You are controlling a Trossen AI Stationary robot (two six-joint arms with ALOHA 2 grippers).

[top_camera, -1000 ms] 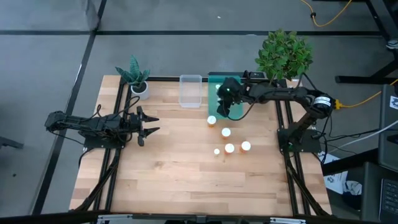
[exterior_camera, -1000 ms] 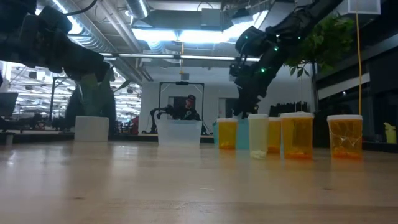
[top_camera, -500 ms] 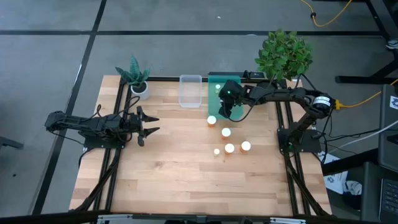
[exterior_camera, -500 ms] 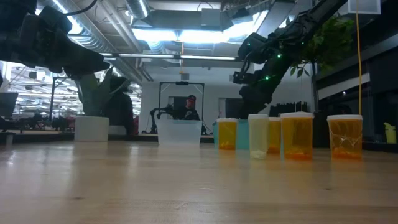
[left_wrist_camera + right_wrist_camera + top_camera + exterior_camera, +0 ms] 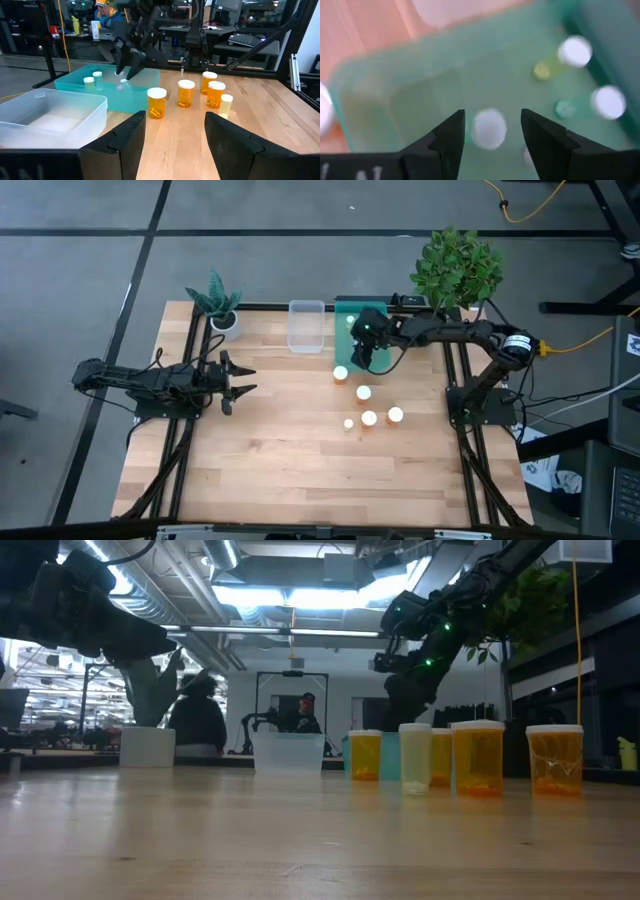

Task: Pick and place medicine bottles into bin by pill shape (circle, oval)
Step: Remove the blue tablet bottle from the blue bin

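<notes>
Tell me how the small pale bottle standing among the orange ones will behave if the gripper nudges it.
The pale bottle is tall and narrow, so it would probably tip rather than slide. Being round, it would likely roll once down. The orange bottles stand close, so it may knock one.

Right tool (image 5: 366, 350) hides much of teal bin (image 5: 346, 310).

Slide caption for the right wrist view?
Right gripper open above the teal bin, a white-capped bottle between its fingers.
</notes>
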